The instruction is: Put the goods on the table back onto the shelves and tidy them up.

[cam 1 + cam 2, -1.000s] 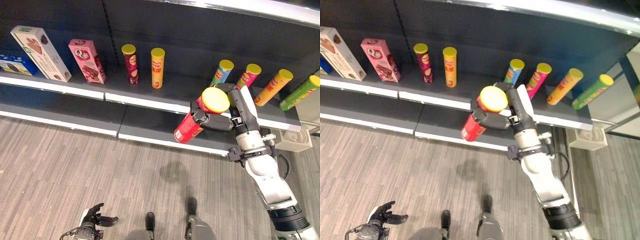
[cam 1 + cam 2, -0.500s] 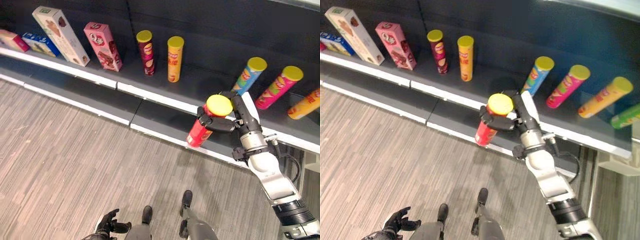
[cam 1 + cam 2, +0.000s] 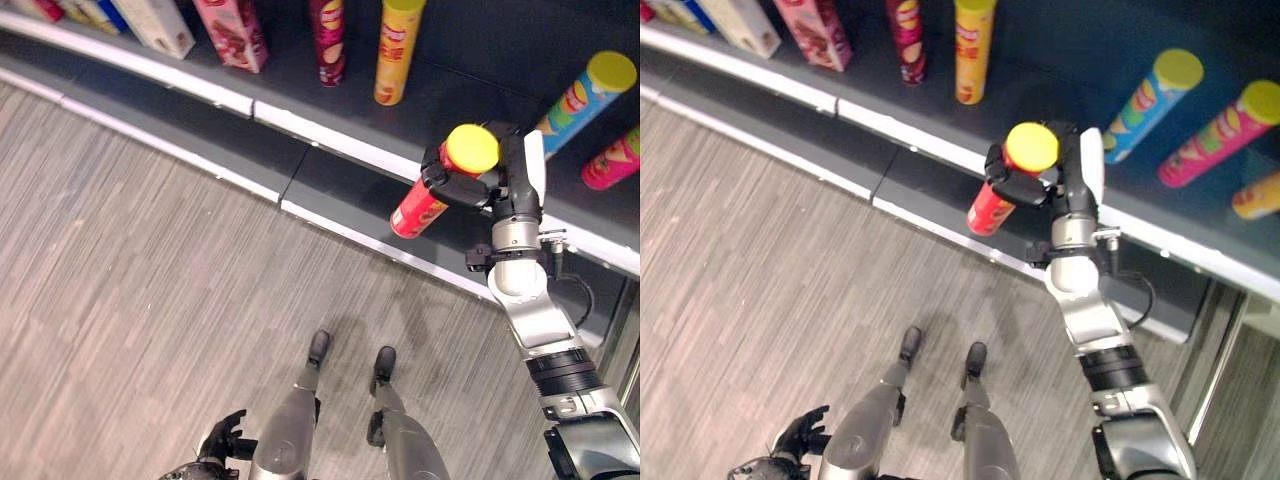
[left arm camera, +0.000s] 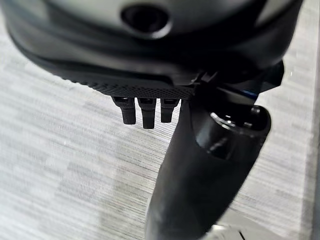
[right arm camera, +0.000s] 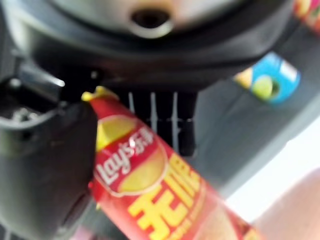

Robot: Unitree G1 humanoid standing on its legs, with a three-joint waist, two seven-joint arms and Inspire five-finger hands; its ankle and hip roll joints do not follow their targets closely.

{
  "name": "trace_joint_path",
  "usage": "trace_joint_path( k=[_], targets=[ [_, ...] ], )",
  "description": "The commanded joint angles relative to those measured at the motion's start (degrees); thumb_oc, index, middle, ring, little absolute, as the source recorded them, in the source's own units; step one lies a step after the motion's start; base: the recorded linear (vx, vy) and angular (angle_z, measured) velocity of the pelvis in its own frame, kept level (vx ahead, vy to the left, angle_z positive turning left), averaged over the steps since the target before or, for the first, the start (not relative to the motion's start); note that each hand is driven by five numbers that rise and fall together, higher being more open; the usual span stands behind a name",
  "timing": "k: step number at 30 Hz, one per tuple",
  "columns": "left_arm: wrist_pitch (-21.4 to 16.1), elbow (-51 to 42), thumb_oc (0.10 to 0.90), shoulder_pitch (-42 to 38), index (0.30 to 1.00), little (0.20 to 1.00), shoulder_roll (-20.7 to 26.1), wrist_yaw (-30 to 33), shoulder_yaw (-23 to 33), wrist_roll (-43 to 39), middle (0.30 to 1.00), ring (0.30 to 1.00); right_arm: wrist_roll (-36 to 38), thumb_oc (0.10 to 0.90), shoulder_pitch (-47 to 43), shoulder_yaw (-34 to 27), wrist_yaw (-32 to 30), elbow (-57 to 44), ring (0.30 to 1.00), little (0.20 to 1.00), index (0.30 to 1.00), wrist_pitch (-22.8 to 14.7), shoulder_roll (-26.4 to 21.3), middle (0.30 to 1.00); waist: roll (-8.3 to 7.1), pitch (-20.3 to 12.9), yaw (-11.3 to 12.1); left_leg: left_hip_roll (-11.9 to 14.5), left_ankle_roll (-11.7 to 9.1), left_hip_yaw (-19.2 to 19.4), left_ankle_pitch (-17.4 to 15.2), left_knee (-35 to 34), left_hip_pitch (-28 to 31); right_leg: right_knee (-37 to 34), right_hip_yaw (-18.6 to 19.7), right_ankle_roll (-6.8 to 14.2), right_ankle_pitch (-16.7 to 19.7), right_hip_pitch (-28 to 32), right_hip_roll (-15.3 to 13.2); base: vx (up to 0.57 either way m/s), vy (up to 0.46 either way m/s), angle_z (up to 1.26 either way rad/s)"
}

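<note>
Gripping a red chip can [image 3: 420, 203] with a yellow lid, the right hand [image 3: 497, 172] has its fingers [image 3: 1012, 186] curled round the can near the top. The can tilts, and its bottom end pokes out past the fingers, over the white front edge of the shelf [image 3: 330, 140]. Beyond the fingers, on the shelf, stand a yellow can [image 3: 396, 50] and a dark red can [image 3: 328, 40], with a pink box [image 3: 232, 30] next to them. A blue can [image 3: 580, 96] and a pink can [image 3: 612, 162] stand just beside the hand. The left hand [image 3: 222, 442] hangs low over the grey wood floor [image 3: 130, 260], with its fingers [image 4: 144, 110] loose and holding nothing.
</note>
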Motion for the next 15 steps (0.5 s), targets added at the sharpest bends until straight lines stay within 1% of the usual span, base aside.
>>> trace_joint_path(
  k=[1,3,6,7,9,12,15],
  targets=[
    [-2.59,-0.65,0.800,2.03,0.900,0.900,5.78,2.44,-1.30,-0.31,0.900,0.900,-4.53,0.400,-11.17,-0.99,-5.76,-3.02,0.300,0.300,0.300,-3.54,-5.13,0.300,0.46,-8.40,2.45,1.56,-0.99,-1.45,2.19,-0.02,1.81,1.01,-0.09,6.51,-5.68,7.20,-4.01,0.08,0.194,-0.25],
    [-3.08,-1.59,0.800,1.33,0.900,0.900,6.35,3.16,-1.81,-0.51,0.900,0.900,-6.47,0.400,-14.65,-0.50,-7.39,-1.95,0.300,0.300,0.300,-2.94,-7.05,0.300,0.86,-7.86,2.79,0.97,-0.52,-1.16,2.02,-0.21,1.35,0.73,0.51,7.07,-4.97,6.16,-4.68,0.05,0.167,0.07],
    [-3.56,-1.62,0.800,0.38,0.900,0.900,6.72,4.02,-2.65,-0.40,0.900,0.900,-9.19,0.400,-19.33,0.64,-10.16,1.36,0.300,0.300,0.300,-1.32,-8.84,0.300,0.69,-7.52,3.08,0.62,-0.40,-0.86,2.04,-0.68,0.47,0.44,0.66,7.73,-4.28,4.89,-5.18,0.03,0.068,0.17],
    [-3.87,-1.73,0.800,0.04,0.900,0.900,6.84,4.44,-3.37,-0.42,0.900,0.900,-10.61,0.400,-21.85,1.54,-11.77,3.93,0.300,0.300,0.300,-0.31,-9.97,0.300,0.65,-7.15,3.46,0.48,-0.55,-1.18,2.25,-0.78,-0.27,0.40,0.39,7.93,-4.08,4.30,-5.44,0.01,-0.007,0.51],
    [-4.44,-2.41,0.800,-0.60,0.900,0.900,7.02,5.15,-4.19,-1.20,0.900,0.900,-10.60,0.400,-26.95,3.87,-14.50,9.63,0.300,0.300,0.300,0.90,-12.74,0.300,0.88,-6.45,4.02,0.18,-0.78,-1.88,2.71,-0.78,-1.47,0.47,-0.36,8.07,-3.90,3.65,-5.57,0.02,-0.031,0.22],
    [-4.45,-2.78,0.800,-0.92,0.900,0.900,6.89,5.42,-4.45,-1.33,0.900,0.900,-11.61,0.400,-27.30,3.80,-15.66,9.84,0.300,0.300,0.300,1.64,-13.74,0.300,1.11,-6.08,4.02,0.13,-0.86,-2.43,2.90,-0.78,-1.79,0.53,-0.85,8.08,-4.07,3.57,-5.60,0.01,-0.016,-0.11],
    [-4.50,-3.04,0.800,-1.04,0.900,0.900,6.71,5.81,-4.68,-1.18,0.900,0.900,-12.27,0.400,-26.71,2.17,-17.26,9.24,0.300,0.300,0.300,2.14,-14.14,0.300,1.34,-5.72,4.01,-0.02,-1.06,-3.15,3.29,-0.78,-2.40,0.56,-1.47,8.21,-4.08,3.41,-5.69,0.01,-0.030,0.11]
  ],
)
